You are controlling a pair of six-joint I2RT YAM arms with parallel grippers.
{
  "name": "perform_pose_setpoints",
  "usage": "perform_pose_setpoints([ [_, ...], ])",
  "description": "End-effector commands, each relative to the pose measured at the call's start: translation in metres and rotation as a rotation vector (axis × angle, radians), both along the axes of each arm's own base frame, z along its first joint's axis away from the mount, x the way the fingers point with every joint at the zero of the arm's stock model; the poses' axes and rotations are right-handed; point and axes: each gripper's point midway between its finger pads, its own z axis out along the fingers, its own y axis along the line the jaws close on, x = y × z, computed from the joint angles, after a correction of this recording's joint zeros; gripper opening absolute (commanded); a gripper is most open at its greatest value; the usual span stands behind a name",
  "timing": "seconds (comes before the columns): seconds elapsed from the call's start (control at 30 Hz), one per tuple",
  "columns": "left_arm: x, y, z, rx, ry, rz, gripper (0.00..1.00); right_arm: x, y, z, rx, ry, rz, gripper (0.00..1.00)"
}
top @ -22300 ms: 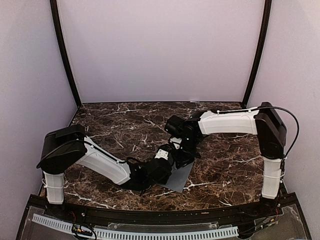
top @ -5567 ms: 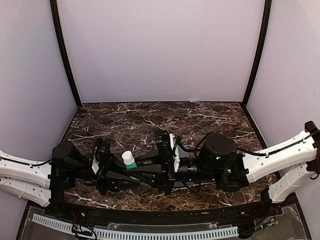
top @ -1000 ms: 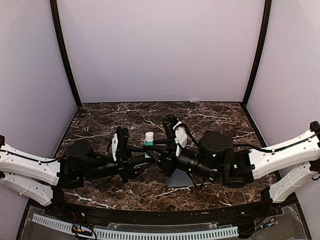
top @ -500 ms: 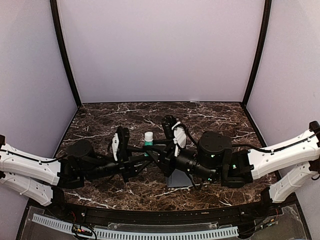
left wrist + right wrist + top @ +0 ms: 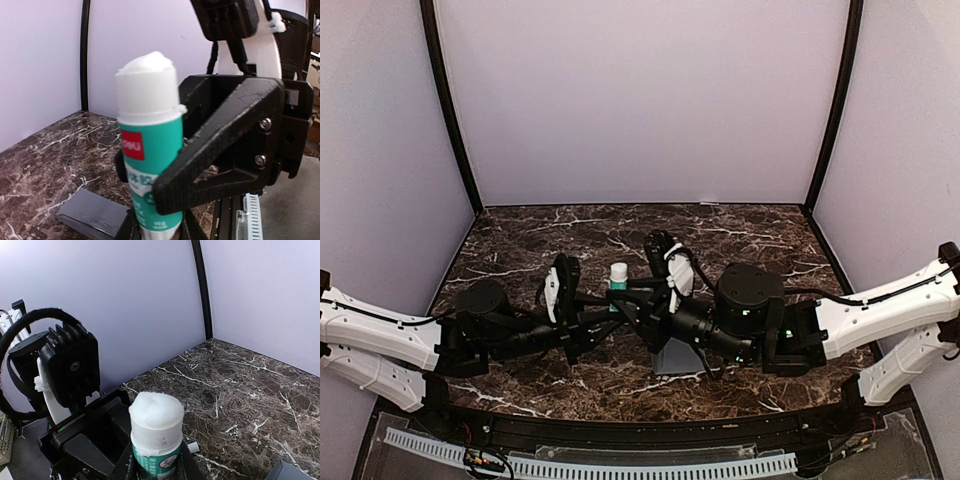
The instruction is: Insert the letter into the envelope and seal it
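Note:
A white-and-green glue stick (image 5: 618, 283) stands upright above mid-table, its white top bare. My left gripper (image 5: 611, 312) reaches in from the left and is shut on the stick's base (image 5: 155, 220). My right gripper (image 5: 627, 296) reaches in from the right and is shut on the stick's green body (image 5: 156, 457). One of its black fingers (image 5: 220, 150) crosses the stick in the left wrist view. The dark grey envelope (image 5: 674, 359) lies flat under my right arm. It also shows in the left wrist view (image 5: 90, 217) and the right wrist view (image 5: 295, 471). The tan letter is out of view.
The table is dark marble (image 5: 540, 240) with lilac walls on three sides and black corner posts (image 5: 450, 110). A small white piece (image 5: 192, 446) lies on the marble beyond the stick. A black rail (image 5: 620, 430) runs along the near edge.
Nothing visible has moved in the last second. Over the last several seconds the glue stick moved right and farther from the near edge, to where both grippers now hold it.

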Motion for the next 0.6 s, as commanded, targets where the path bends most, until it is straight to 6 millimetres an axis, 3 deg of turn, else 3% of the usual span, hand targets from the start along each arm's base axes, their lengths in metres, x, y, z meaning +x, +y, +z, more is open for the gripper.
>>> perform_pose_setpoints([
  [0.0,-0.005,-0.004,0.018,-0.029,-0.029,-0.019,0.10,0.000,0.002,0.023,0.070,-0.010,-0.008,0.00],
  [0.27,-0.030,-0.003,0.029,-0.065,-0.018,-0.150,0.02,-0.020,0.001,0.022,0.062,-0.093,0.139,0.00],
  [0.57,-0.095,0.006,0.043,-0.126,-0.041,-0.510,0.03,-0.070,-0.005,0.020,0.125,-0.189,0.549,0.00],
])
